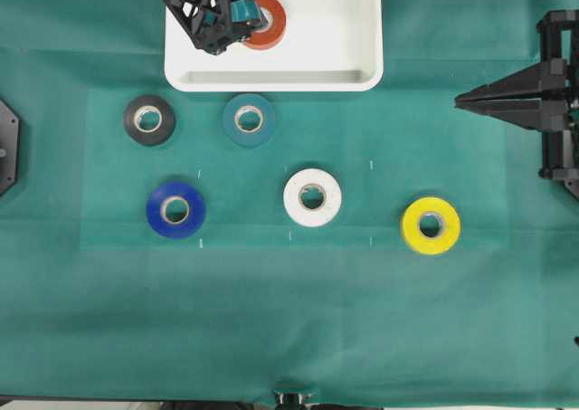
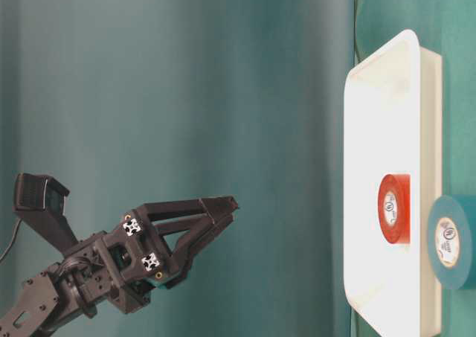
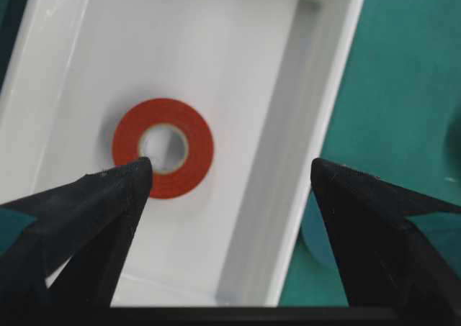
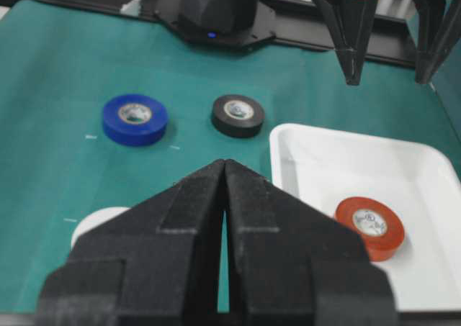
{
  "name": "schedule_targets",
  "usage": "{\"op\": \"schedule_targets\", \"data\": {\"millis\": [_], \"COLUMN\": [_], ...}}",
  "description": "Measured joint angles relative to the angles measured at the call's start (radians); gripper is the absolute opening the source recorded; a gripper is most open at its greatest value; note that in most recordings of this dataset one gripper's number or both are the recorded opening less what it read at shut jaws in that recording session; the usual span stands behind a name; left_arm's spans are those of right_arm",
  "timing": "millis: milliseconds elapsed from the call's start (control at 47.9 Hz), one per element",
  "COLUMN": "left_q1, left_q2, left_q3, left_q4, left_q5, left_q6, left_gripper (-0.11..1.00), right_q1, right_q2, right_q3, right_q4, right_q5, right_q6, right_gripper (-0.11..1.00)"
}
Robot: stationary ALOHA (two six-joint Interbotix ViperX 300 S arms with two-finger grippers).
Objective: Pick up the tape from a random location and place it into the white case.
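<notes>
The green cloth (image 1: 289,319) covers the whole table and runs out of every view. On it, at the top of the overhead view, lies the white case (image 1: 344,48); its upper edge is cut off there, and in the left wrist view (image 3: 317,124) both ends of it show only in part.

The left gripper (image 3: 230,171) hangs above the case with its two fingers wide apart and nothing between them. In the overhead view its black body (image 1: 204,12) hides one part of the case floor and the left edge of the tape. In the right wrist view only the two finger ends (image 4: 353,45) come down from the top edge.

The right gripper (image 4: 225,168) has its fingers pressed together, with only a thin line between them, and holds nothing. In the overhead view it (image 1: 461,100) stays at the right edge, well apart from all rolls, and its arm is cut off.

The tape (image 3: 163,147) lies flat on the floor of the white case, free of both grippers.

Outside the case, on the cloth, are the teal roll (image 1: 249,119), just beside the case rim, the black roll (image 1: 149,119), the blue roll (image 1: 175,209), the white roll (image 1: 312,196) and the yellow roll (image 1: 431,224). In the right wrist view the white roll (image 4: 97,222) is mostly hidden behind the gripper.
</notes>
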Motion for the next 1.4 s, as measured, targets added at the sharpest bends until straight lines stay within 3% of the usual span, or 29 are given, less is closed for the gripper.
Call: {"op": "schedule_targets", "data": {"millis": [1400], "left_q1": [-0.044], "left_q2": [-0.037], "left_q3": [0.002], "left_q4": [0.0], "left_q5": [-0.002], "left_q6": [0.003], "left_gripper": [0.98], "right_q1": [0.0], "right_q2": [0.0], "right_q3": [-0.009], "right_q4": [0.0], "right_q5": [0.028], "right_q6": [0.002], "right_gripper": [0.0]}}
